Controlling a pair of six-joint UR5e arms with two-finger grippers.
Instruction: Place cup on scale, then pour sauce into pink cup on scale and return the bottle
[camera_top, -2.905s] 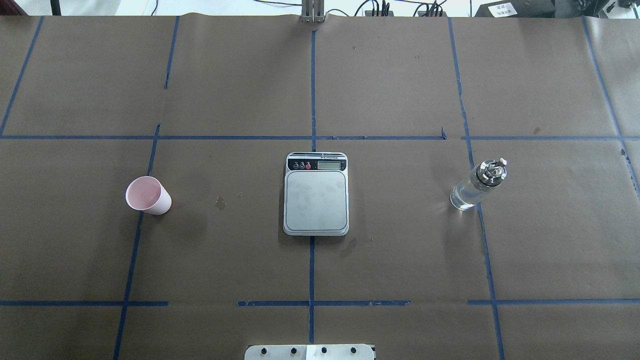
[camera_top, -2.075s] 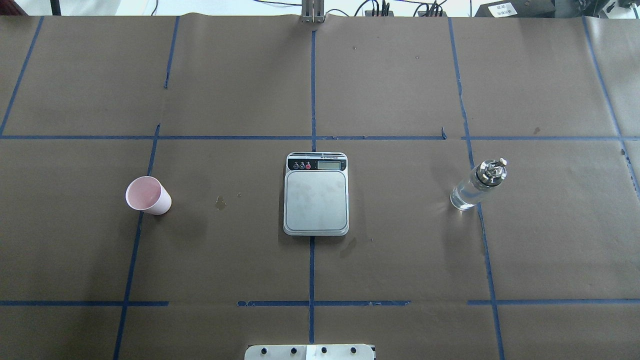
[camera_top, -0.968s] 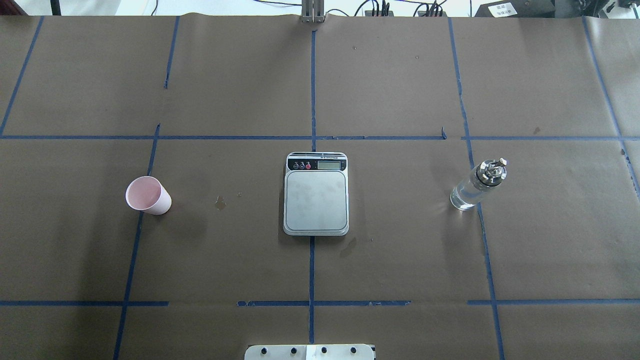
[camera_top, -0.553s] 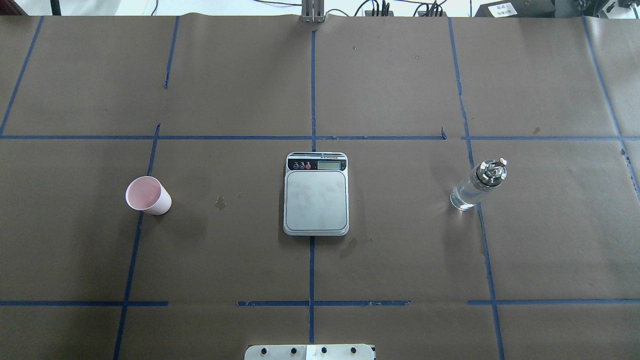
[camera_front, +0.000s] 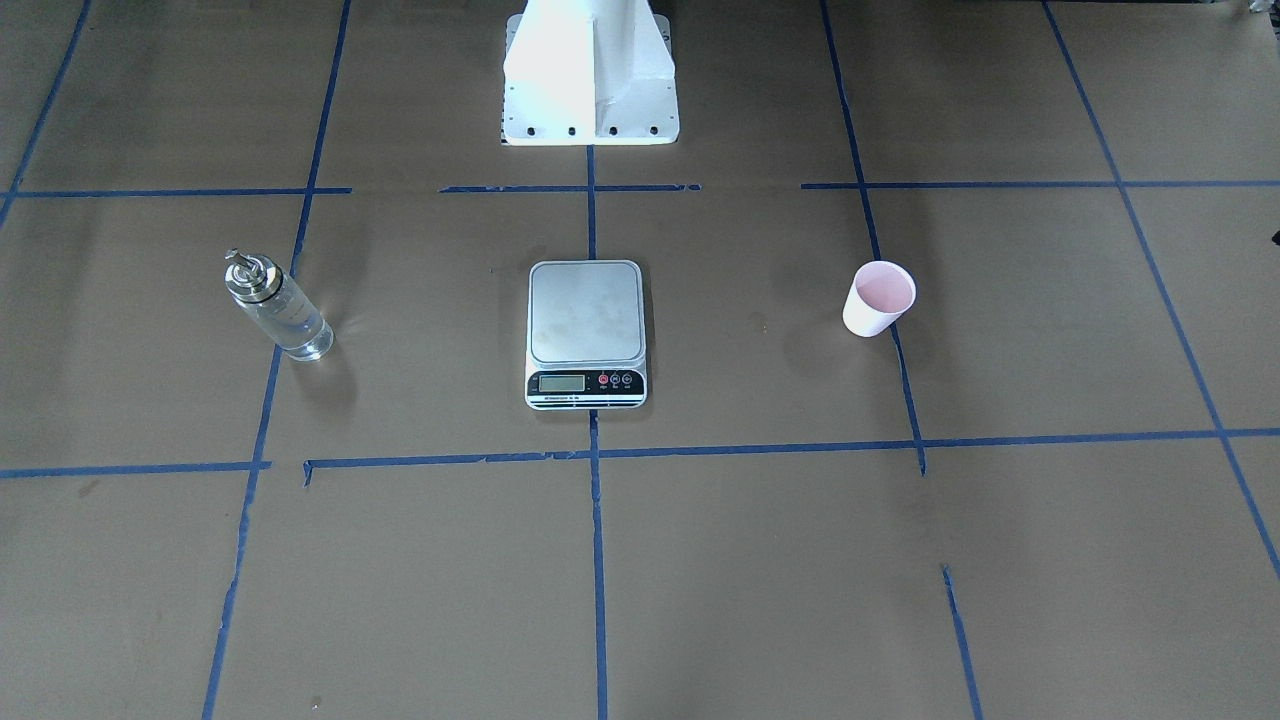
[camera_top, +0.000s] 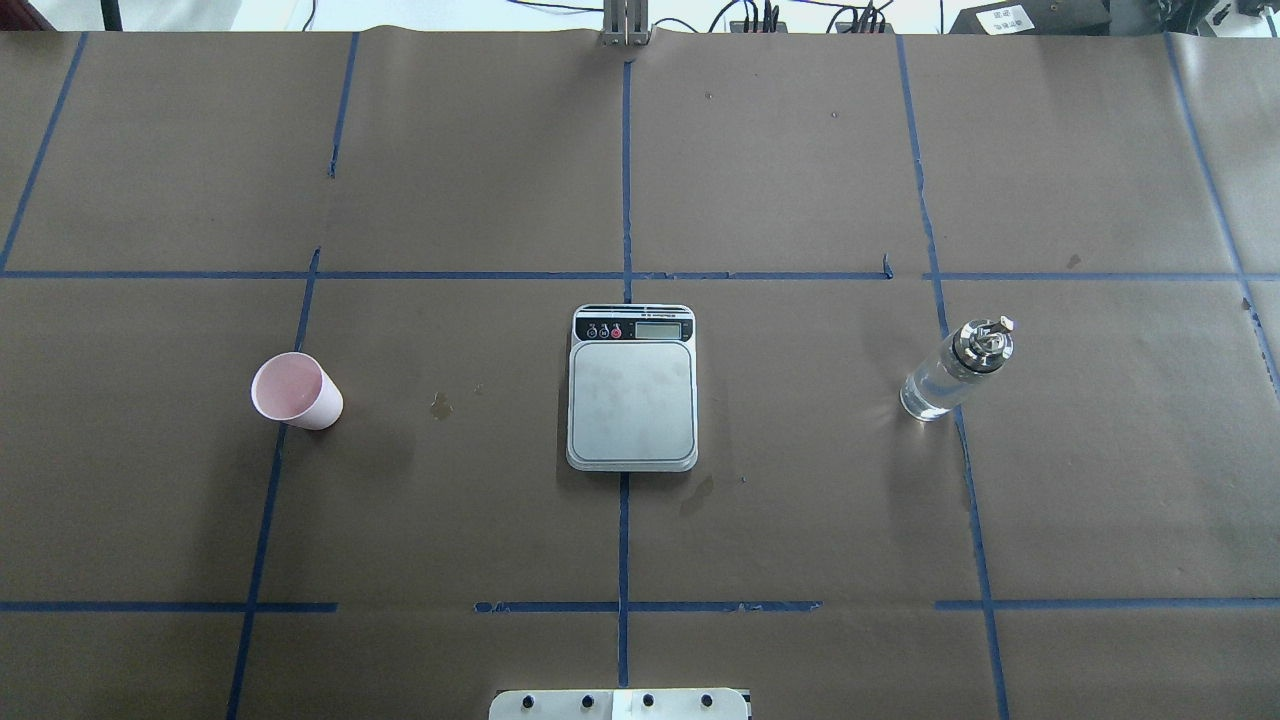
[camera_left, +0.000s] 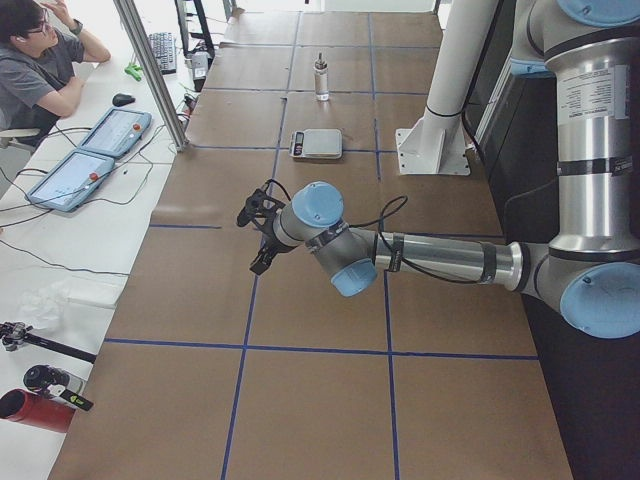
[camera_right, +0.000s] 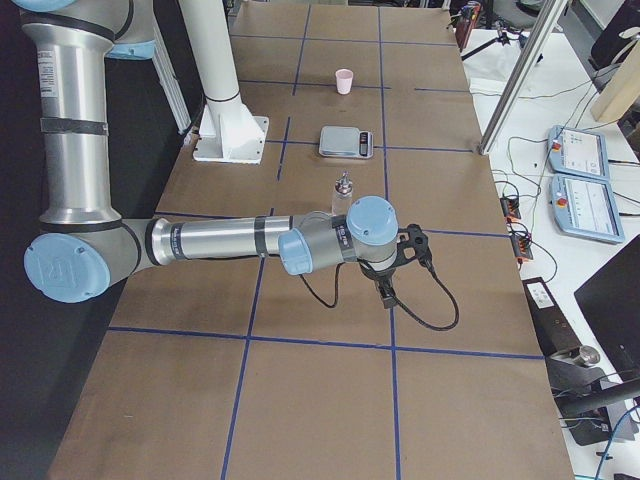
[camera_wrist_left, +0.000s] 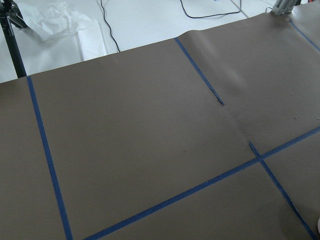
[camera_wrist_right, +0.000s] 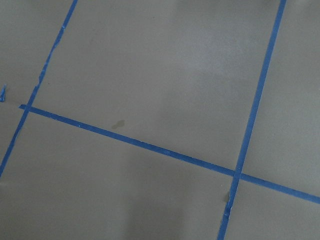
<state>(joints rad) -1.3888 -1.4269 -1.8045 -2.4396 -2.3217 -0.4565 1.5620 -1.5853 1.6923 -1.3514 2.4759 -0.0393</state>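
Note:
The pale pink cup stands upright on the table's left half, also seen in the front view. The scale lies at the centre with nothing on its steel platform. The clear bottle with metal spout stands upright on the right half. Neither gripper shows in the overhead or front view. The left gripper hovers beyond the table's left part, and the right gripper beyond the bottle on the right. Both are open.
The white robot base stands at the table's near edge, in front of the scale. Blue tape lines grid the brown paper. A small stain lies between cup and scale. An operator sits by tablets at a side desk.

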